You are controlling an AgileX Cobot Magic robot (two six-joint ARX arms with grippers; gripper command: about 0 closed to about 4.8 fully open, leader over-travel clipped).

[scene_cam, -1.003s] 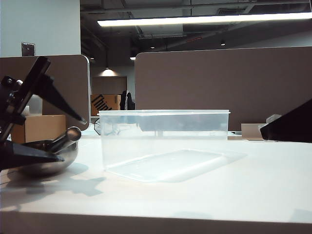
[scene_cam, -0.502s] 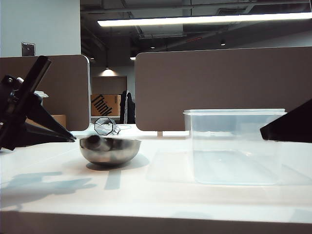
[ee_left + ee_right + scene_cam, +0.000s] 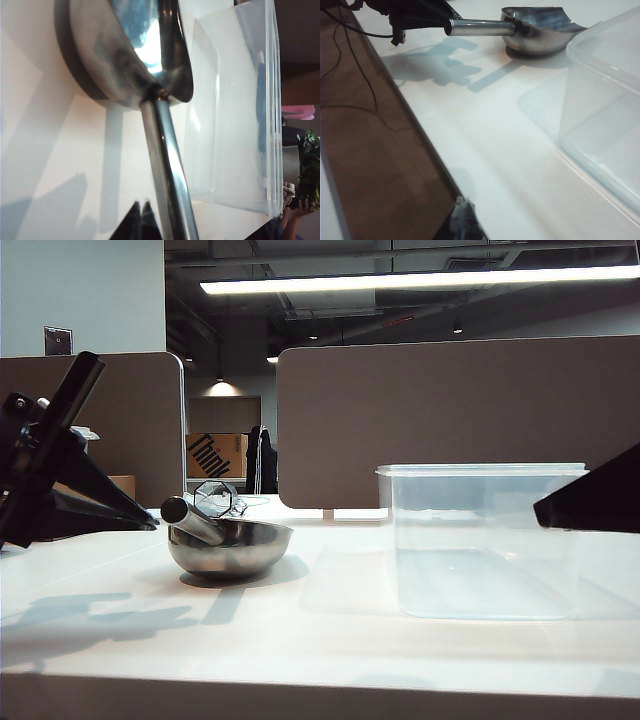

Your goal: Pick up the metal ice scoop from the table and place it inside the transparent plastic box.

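White table (image 3: 300, 650), smooth, lit from above. Scoop (image 3: 228, 545) sits bowl-down on it at left-centre, handle tilted up. Clear box (image 3: 480, 540) stands upright on it to the right, apart from scoop. Arm shadows fall on left part.

You can read one text: "Think" in black slanted letters on the cardboard box (image 3: 215, 454) at the back.
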